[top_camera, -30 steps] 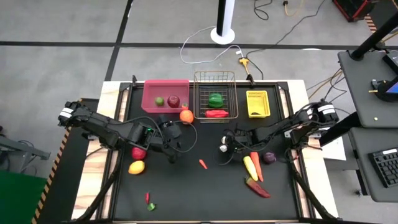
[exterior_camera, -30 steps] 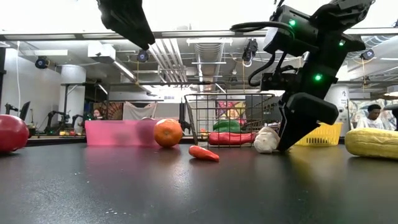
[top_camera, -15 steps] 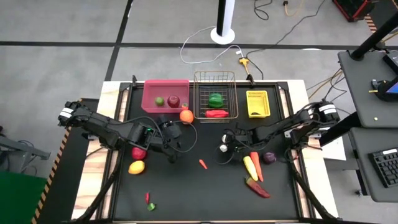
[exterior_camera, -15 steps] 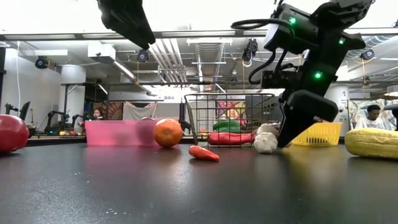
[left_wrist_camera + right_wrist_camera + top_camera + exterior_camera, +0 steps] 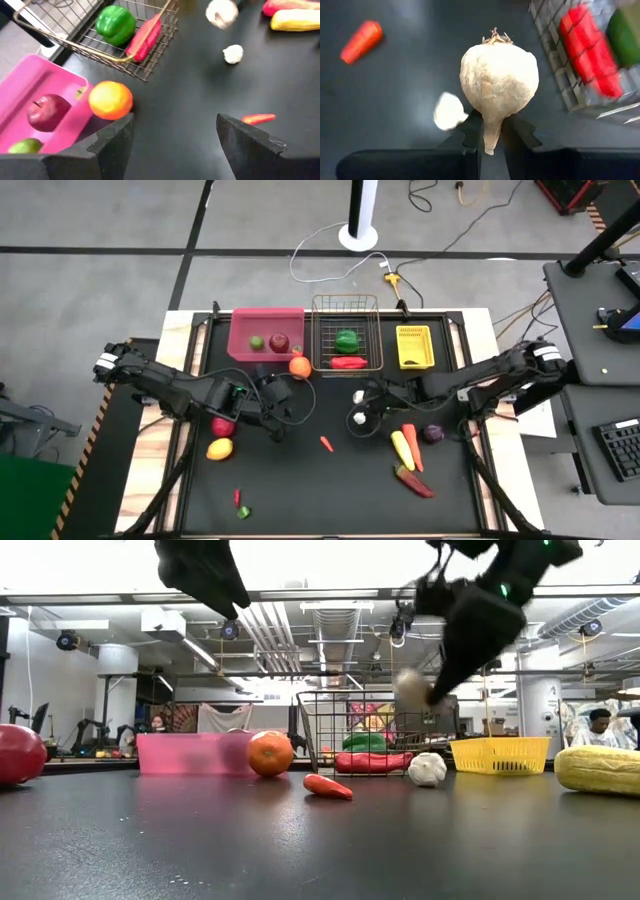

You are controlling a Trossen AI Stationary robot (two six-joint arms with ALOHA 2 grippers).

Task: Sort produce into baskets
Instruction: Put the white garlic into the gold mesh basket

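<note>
Sort partly done: pink bin (image 5: 267, 338) upper centre-left holding apple, lime; wire basket (image 5: 346, 320) holding green pepper, red chilli; yellow bin (image 5: 413, 347) looking empty.

Right gripper (image 5: 491, 131) pinching papery white garlic bulb (image 5: 498, 75) by its stem, lifting above mid-table. Second garlic (image 5: 427, 769) lying below.

Left gripper (image 5: 172, 145) hanging apart beside glossy orange (image 5: 300, 366).

Corn, carrot, onion, lemon still waiting on table.

Grey floor (image 5: 100, 280) crossed by dark tape lines, white round-based pole (image 5: 360, 220) behind the table, loose cables (image 5: 340, 265) on the floor, black desk with keyboard (image 5: 620, 448) at the right, exposed ceiling pipes (image 5: 290, 625) and bright light, seated person (image 5: 598, 726) far behind
</note>
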